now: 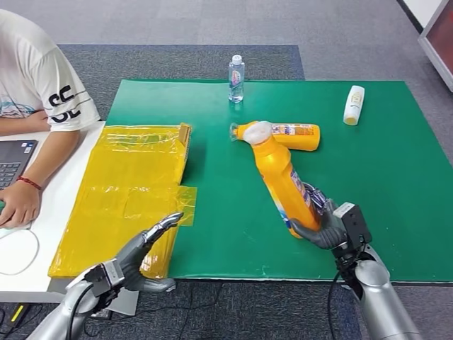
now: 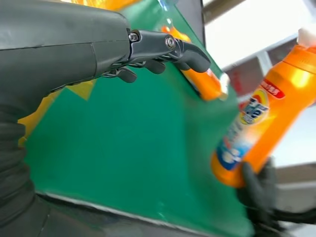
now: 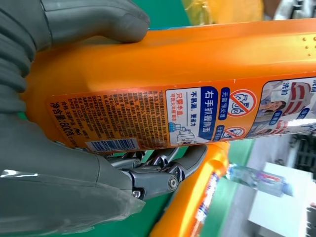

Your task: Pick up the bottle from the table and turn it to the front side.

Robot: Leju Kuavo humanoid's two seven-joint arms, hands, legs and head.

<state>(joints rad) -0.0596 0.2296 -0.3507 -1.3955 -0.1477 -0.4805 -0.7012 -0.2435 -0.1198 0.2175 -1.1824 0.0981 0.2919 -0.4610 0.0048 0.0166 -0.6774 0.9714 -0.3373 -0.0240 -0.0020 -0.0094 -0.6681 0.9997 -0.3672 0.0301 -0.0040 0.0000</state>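
Observation:
An orange detergent bottle [image 1: 282,183] with a white cap is lifted off the green mat, tilted with its cap toward the far side. My right hand [image 1: 325,225] grips it near the base. In the right wrist view the thumb and fingers wrap the bottle [image 3: 186,84], whose back label with a barcode faces the camera. The left wrist view catches the same bottle [image 2: 260,118] with its front logo label. My left hand [image 1: 143,249] hovers open at the near left edge of the mat, fingers [image 2: 168,49] stretched out and holding nothing.
A second orange bottle [image 1: 288,134] lies flat on the green mat [image 1: 384,184] behind the held one. A small water bottle [image 1: 236,78] stands at the far edge, a white bottle [image 1: 354,105] lies far right. A cardboard piece covered in yellow tape lies left. A person [image 1: 32,106] sits at a laptop.

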